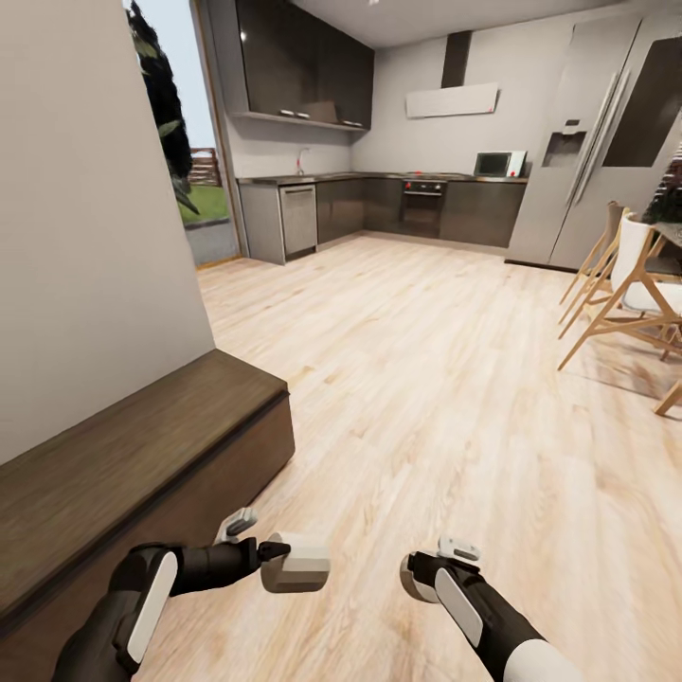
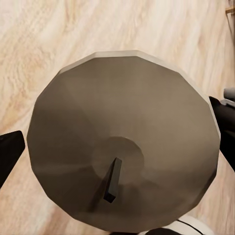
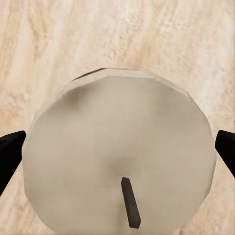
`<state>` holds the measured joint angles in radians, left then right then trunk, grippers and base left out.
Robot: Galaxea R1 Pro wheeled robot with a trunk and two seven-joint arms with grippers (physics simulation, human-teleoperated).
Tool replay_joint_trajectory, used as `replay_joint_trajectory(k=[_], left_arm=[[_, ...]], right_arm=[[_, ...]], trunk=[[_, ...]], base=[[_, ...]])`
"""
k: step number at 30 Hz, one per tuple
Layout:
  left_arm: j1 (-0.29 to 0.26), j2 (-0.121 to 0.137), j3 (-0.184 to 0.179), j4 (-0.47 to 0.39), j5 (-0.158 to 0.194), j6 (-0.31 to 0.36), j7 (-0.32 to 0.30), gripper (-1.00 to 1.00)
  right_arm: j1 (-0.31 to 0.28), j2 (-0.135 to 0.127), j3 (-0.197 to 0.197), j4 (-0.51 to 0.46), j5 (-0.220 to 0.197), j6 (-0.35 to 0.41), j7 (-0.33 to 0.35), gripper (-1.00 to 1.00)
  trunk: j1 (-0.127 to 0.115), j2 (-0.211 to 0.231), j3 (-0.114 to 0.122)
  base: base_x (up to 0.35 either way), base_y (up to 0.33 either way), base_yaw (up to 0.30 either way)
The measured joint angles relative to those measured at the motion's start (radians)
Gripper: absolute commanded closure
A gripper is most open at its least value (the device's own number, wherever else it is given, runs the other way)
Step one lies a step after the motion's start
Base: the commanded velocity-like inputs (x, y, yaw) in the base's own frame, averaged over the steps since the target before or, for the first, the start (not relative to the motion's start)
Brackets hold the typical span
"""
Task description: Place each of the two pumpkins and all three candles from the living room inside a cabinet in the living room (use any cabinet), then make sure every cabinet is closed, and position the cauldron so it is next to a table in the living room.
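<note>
A stubby beige candle sits sideways in my left gripper, which is shut on it low over the wooden floor. In the left wrist view this candle shows its flat top and dark wick, with a black fingertip at its side. My right gripper is shut on a paler candle, whose wick also faces the camera between the dark fingertips. The long low dark brown cabinet stands along the wall just left of my left arm, its front shut.
A white wall rises behind the cabinet. Open wooden floor stretches ahead to the grey kitchen units and fridge. Wooden chairs and a table edge stand at the right.
</note>
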<state>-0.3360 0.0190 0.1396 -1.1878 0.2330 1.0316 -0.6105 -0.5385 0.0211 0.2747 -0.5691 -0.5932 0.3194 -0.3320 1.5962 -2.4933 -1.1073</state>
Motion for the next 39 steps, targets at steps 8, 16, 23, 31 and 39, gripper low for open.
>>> replay_joint_trajectory(k=[8, 16, 23, 31, 39], left_arm=[[0.0, -0.003, 0.0, 0.002, -0.002, -0.001, 0.002, 1.0], [0.0, -0.004, 0.0, 0.002, -0.002, -0.001, 0.002, 1.0], [0.0, -0.004, -0.018, 0.002, -0.002, -0.002, 0.003, 1.0], [0.0, -0.004, -0.021, 0.002, -0.003, -0.002, 0.003, 1.0], [0.0, -0.004, -0.021, 0.002, -0.003, -0.002, 0.003, 1.0]], right_arm=[[0.0, 0.0, -0.001, 0.005, -0.001, 0.003, 0.0, 1.0], [0.0, 0.0, 0.0, 0.006, -0.001, 0.002, 0.001, 1.0], [0.0, -0.001, -0.001, 0.006, -0.001, 0.002, 0.001, 1.0], [0.0, -0.001, -0.002, 0.006, -0.001, 0.003, 0.002, 1.0], [0.0, 0.0, 0.0, 0.006, -0.001, -0.002, 0.0, 1.0]], trunk=[[-0.031, 0.056, 0.025], [-0.061, 0.112, 0.05], [-0.088, 0.161, 0.069], [-0.119, 0.217, 0.087], [-0.149, 0.273, 0.108]], base=[[0.0, 0.0, 0.0], [0.0, 0.0, 0.0], [0.0, 0.0, 0.0], [0.0, 0.0, -0.085], [0.0, 0.0, -0.091]])
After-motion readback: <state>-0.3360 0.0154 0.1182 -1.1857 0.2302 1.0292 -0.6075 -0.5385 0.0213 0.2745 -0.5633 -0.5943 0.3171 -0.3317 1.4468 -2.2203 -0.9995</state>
